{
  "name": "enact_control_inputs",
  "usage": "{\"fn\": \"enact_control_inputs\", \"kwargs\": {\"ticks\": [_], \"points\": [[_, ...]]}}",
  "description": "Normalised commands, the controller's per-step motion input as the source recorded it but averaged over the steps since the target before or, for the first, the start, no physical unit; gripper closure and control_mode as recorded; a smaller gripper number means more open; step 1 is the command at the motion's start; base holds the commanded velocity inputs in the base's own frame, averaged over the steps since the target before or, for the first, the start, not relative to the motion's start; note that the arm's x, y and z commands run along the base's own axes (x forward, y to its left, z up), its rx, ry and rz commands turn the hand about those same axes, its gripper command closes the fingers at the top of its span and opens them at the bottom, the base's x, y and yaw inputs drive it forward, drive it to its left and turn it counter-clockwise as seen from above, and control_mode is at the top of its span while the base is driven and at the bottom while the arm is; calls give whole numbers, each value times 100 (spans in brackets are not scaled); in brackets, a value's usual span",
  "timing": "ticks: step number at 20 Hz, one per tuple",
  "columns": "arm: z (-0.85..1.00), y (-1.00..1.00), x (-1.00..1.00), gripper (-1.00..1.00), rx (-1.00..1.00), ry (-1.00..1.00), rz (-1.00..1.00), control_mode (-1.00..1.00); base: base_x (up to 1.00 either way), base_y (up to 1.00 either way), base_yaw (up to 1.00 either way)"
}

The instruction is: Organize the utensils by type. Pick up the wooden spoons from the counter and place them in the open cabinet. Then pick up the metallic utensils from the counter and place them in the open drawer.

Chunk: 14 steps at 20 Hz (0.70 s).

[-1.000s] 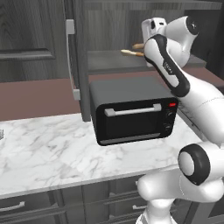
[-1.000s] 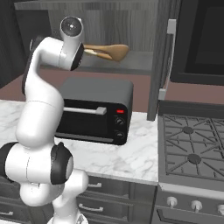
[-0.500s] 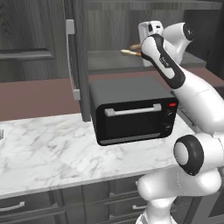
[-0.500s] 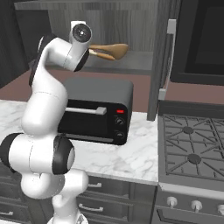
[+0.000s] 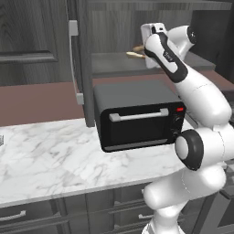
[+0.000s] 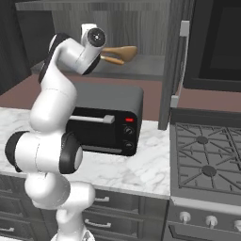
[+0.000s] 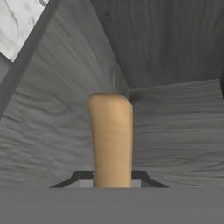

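Gripper [image 7: 112, 183]: clamped on brown wooden spoon [image 7: 110, 135], inside open cabinet [image 7: 175, 127]
Second wooden spoon [image 6: 112, 60]: apparently on cabinet shelf
Release: pending
Metallic utensils, drawer: apparently left to do

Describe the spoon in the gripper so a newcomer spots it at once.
Start at the black toaster oven on the counter; above it the cabinet stands open. Over its shelf, the brown wooden spoon juts from the gripper, beside another utensil below it.
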Motion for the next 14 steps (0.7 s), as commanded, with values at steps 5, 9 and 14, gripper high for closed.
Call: {"fn": "enact_control_inputs", "kwargs": {"ticks": [5, 9, 14], "points": [[-3, 0, 40, 100, 0, -1, 5, -100, 0, 0, 0], [-12, 0, 41, 100, 0, -1, 5, -100, 0, 0, 0], [-14, 0, 36, 100, 0, -5, 4, -100, 0, 0, 0]]}}
